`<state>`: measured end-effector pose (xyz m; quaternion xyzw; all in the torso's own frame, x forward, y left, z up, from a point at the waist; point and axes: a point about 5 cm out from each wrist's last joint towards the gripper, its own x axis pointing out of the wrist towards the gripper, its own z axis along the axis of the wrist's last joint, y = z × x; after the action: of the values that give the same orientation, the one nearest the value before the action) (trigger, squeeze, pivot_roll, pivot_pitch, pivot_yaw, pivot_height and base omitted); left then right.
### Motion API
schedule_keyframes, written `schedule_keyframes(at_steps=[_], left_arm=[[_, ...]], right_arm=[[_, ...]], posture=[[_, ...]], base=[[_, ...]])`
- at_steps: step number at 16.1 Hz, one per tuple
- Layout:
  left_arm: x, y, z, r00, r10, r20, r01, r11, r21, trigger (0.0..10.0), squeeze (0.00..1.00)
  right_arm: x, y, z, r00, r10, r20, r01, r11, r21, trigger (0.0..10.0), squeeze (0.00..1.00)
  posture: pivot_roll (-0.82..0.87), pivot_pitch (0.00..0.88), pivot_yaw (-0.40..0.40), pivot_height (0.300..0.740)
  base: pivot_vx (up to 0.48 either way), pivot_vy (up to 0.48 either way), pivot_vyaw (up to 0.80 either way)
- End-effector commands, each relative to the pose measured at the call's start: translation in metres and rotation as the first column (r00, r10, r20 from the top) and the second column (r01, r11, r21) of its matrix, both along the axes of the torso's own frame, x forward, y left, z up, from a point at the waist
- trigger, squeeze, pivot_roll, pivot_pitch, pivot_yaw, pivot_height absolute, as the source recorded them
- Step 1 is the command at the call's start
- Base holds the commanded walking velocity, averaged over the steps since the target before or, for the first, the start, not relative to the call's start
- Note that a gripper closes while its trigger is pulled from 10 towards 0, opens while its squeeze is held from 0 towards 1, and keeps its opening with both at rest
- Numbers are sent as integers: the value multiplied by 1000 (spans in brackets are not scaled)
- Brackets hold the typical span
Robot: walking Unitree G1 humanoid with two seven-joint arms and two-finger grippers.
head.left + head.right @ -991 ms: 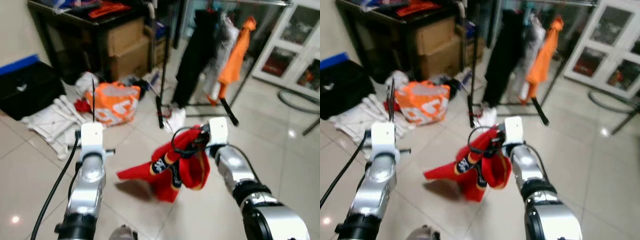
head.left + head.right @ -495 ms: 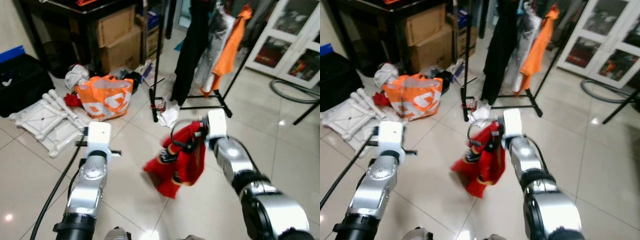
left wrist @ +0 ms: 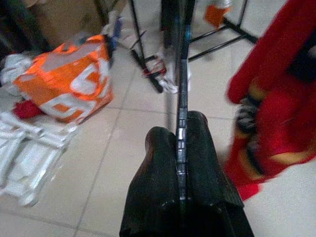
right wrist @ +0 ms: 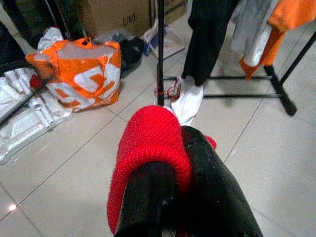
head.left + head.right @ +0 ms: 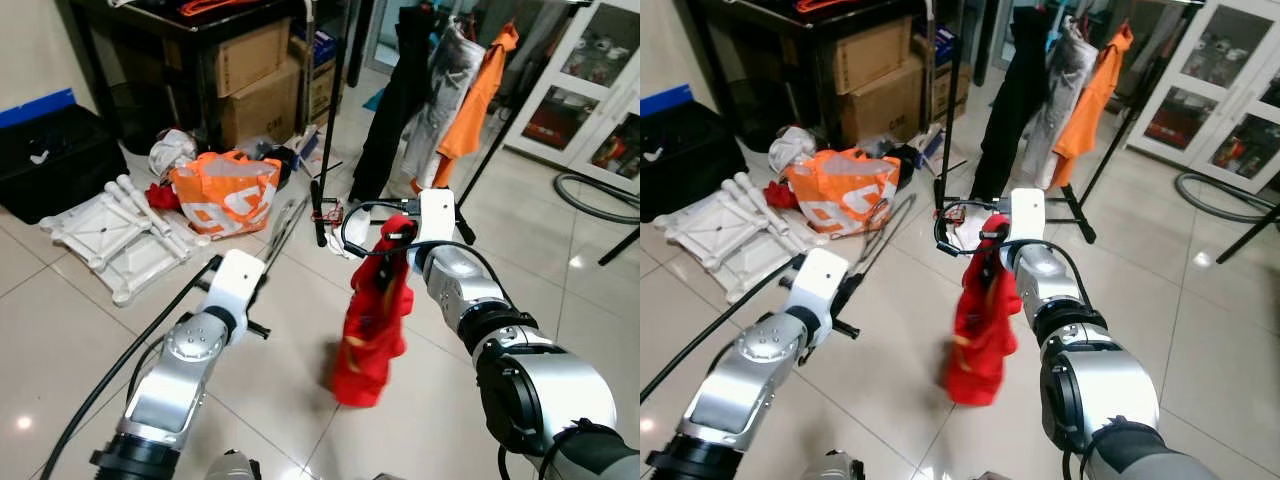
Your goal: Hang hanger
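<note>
My right gripper (image 5: 398,238) is shut on a red knitted garment (image 5: 372,322). The garment hangs straight down, its hem close to the tiled floor. Red knit (image 4: 148,138) lies folded over one finger in the right wrist view. Lower left, my left gripper (image 5: 292,212) is shut on a black hanger, aimed at the foot of the clothes rack (image 5: 334,100). A black garment (image 5: 392,95), a grey one and an orange one (image 5: 478,90) hang on the rack beyond the hanger.
An orange bag (image 5: 228,190), white foam pieces (image 5: 118,228) and a black case (image 5: 48,160) lie on the floor at the left. Cardboard boxes (image 5: 258,80) sit under a dark table. A white glass-door cabinet (image 5: 590,95) and a black hose (image 5: 592,196) are at the right.
The camera has stayed about as far from the rack. The red garment, earlier swinging out sideways, now hangs straight down. My left gripper has swung to point right, towards the rack's foot.
</note>
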<state>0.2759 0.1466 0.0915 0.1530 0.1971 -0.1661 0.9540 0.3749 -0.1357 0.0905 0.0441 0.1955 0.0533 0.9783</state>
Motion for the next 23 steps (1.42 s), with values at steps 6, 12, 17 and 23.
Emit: schedule_keyframes(at_steps=[6,12,17,23], left_arm=[[-17,-14,26,974,-220,-44,219,975,-39,10000,0],[-41,27,-6,956,-186,-227,197,980,30,10000,0],[-48,1,27,909,-404,-103,402,915,-39,10000,0],[-51,-16,35,867,-494,-67,490,869,-75,10000,0]], right_arm=[[5,-19,8,992,-118,-47,120,992,41,0,0],[11,-44,22,967,-251,-38,253,963,96,0,0],[13,-43,25,960,-274,-67,281,942,183,0,0],[14,-40,27,962,-264,-69,272,941,199,0,0]], posture=[[147,32,-136,740],[154,49,-145,740],[163,54,-151,740],[156,55,-148,740]], base=[[0,0,0],[0,0,0],[0,0,0],[0,0,0]])
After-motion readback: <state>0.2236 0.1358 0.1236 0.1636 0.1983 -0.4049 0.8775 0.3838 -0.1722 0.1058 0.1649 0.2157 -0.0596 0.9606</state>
